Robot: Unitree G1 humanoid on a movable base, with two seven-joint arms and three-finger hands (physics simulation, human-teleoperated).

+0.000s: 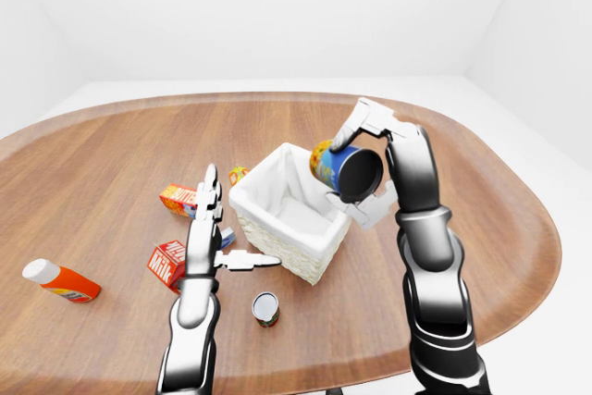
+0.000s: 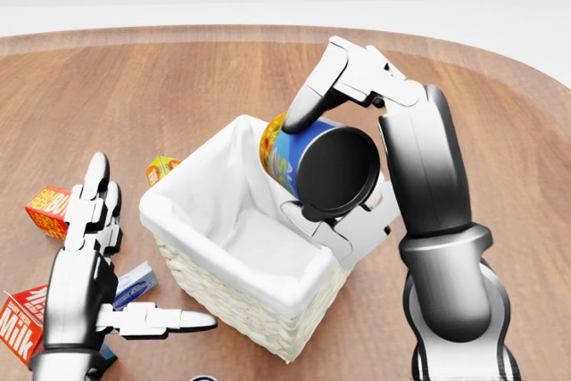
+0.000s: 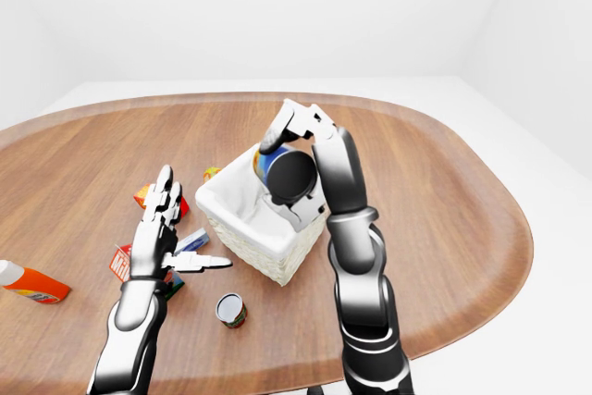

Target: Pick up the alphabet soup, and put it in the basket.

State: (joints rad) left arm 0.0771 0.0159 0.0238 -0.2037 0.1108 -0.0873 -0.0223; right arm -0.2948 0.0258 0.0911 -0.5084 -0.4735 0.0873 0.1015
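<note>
Head view shows the right hand (image 2: 335, 153), fingers (image 2: 314, 95) clenched round the blue-and-yellow alphabet soup can (image 2: 317, 165), tilted over the white-lined wicker basket (image 2: 259, 296). Rigid, smooth metal, probably fairly heavy; gripping its cylindrical side suits it. Left hand (image 2: 85, 256) hangs released.
</note>
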